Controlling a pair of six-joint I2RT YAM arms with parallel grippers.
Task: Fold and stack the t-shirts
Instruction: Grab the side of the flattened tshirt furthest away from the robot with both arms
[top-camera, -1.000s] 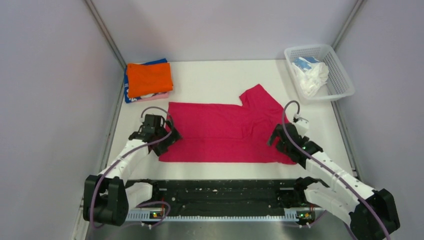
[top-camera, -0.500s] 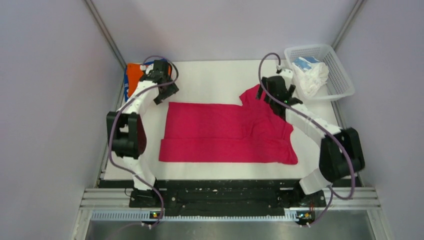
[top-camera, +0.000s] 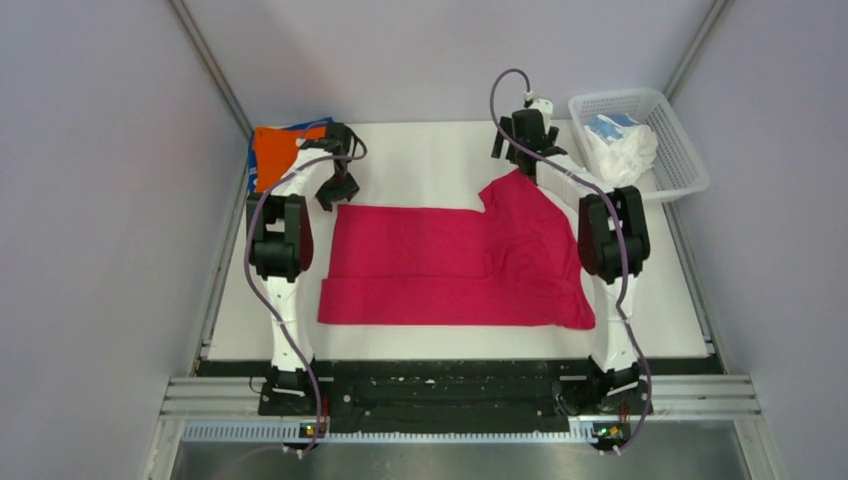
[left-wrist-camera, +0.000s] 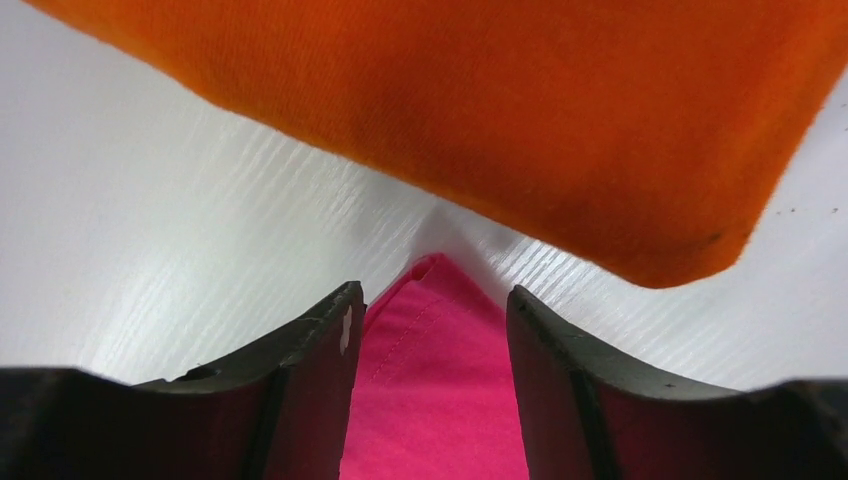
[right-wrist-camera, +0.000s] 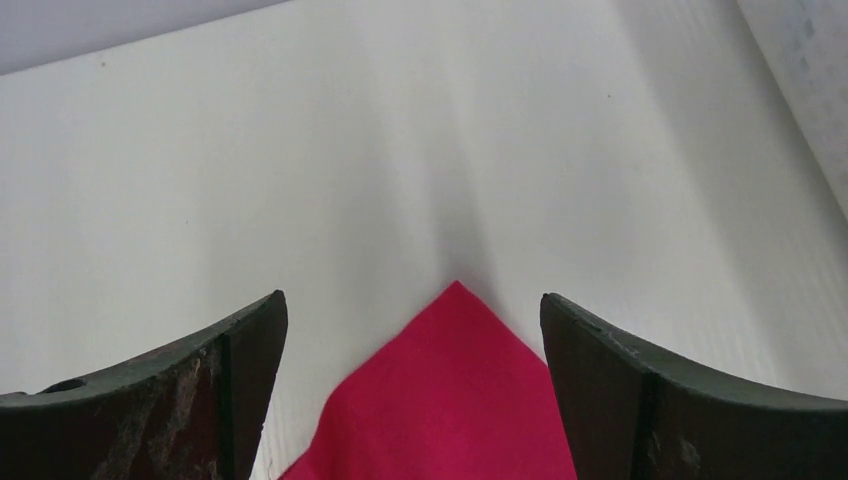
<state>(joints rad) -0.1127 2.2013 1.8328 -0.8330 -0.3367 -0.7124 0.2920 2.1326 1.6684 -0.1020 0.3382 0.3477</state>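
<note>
White mesh basket (top-camera: 688, 160) holds crumpled white-and-blue t-shirts (top-camera: 618, 150).

No text, label, brand, number or sign can be read in any of the views. A blue patch is seen on the crumpled white cloth t-shirt (top-camera: 625, 155) lying in the white plastic mesh basket (top-camera: 686, 150), but it is too small for any lettering to be made out
</note>
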